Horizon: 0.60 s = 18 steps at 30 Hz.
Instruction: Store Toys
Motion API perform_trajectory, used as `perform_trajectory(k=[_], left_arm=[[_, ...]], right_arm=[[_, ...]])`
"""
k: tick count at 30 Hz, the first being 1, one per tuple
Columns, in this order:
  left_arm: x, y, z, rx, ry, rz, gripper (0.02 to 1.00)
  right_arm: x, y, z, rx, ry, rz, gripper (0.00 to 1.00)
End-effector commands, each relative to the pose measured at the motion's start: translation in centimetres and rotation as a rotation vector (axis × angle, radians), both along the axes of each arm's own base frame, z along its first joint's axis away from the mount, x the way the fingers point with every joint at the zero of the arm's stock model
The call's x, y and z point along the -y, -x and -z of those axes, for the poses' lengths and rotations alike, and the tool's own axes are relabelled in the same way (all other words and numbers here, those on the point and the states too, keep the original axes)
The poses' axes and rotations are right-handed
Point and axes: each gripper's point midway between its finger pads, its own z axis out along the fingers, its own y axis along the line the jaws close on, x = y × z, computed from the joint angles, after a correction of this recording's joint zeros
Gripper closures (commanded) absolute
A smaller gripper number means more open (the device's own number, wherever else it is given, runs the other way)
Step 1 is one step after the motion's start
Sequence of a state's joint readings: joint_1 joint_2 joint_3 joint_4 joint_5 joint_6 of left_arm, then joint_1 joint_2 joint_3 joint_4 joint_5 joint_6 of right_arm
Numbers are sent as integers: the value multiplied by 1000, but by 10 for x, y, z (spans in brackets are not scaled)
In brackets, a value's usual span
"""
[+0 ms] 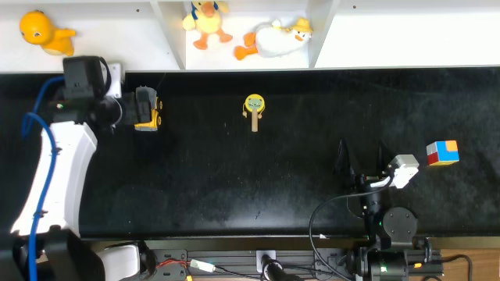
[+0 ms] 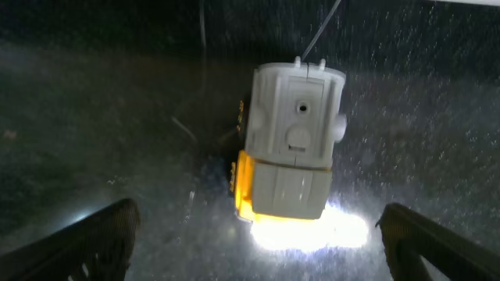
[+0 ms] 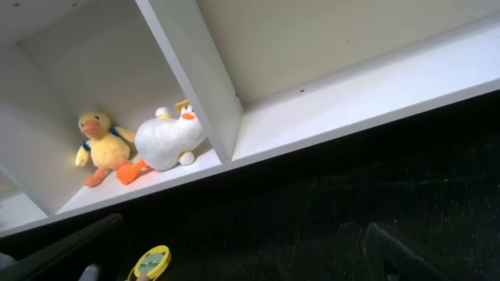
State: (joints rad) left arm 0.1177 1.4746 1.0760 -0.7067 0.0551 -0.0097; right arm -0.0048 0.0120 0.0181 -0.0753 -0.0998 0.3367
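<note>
The shelf (image 1: 328,35) is cut off by the far edge of the top view, so only the front of its compartments shows. On the black table (image 1: 234,179), a bright glare in the left wrist view washes out the near end of the truck (image 2: 291,140). From above, the left arm (image 1: 58,172) covers its own wrist, and the fingers are hard to pick out against the dark table. The truck shows a grey face with a yellow part at the end nearer the gripper. I cannot tell which way up it lies.

The left gripper (image 2: 258,211) is spread wide and holds nothing. Its fingers (image 2: 86,242) stand far to either side of the truck, touching neither side of it. The truck rests on the table's far left, near the shelf's left compartment. The right gripper (image 1: 363,160) is also spread wide and holds nothing. It sits at the table's near right, apart from every toy.

In the middle compartment a white goose (image 1: 273,39) lies just beside a plush duck (image 1: 207,19). A rubber duck (image 1: 43,31) sits in the left compartment. A cube (image 1: 442,153) rests on the table to the right of the right gripper. A stick toy (image 1: 255,108) lies mid-table, toward the shelf.
</note>
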Motion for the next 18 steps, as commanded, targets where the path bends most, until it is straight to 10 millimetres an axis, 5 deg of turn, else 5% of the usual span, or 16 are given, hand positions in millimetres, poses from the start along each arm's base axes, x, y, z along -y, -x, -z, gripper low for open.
perform_trajectory(k=[1,18], left_arm=[[13,6,17,4,68,12,20],[11,5,63,-61,42,59,20]], right_arm=[[-1,0,4,-1,0,-3,7],[-1,0,4,-1,0,-3,5]])
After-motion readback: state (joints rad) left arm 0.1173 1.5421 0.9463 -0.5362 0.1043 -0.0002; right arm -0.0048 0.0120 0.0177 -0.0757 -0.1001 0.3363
